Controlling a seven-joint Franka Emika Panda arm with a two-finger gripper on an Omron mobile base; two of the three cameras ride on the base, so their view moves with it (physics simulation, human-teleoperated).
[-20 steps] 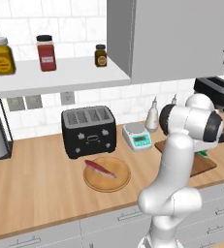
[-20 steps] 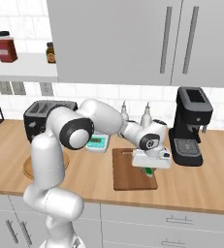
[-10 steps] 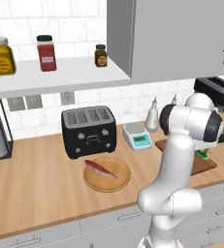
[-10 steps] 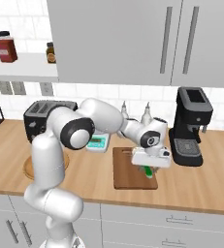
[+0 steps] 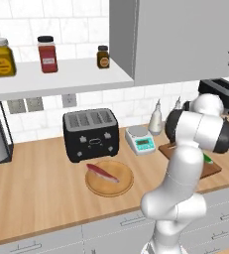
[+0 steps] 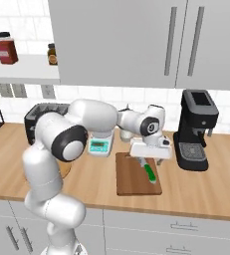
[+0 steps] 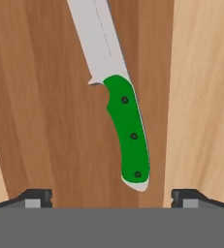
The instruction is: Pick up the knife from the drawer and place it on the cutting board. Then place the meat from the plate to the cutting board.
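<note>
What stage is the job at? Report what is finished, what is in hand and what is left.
Done: the knife lies flat on the cutting board, near its right edge. In hand: nothing; the gripper is open just above the green handle, fingertips apart on either side. Left: the meat is on the plate in front of the toaster and has yet to go to the board.

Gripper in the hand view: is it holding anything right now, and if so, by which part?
Nothing is held. The gripper is open, its fingertips wide apart on either side of the knife, which lies flat on the cutting board.
</note>
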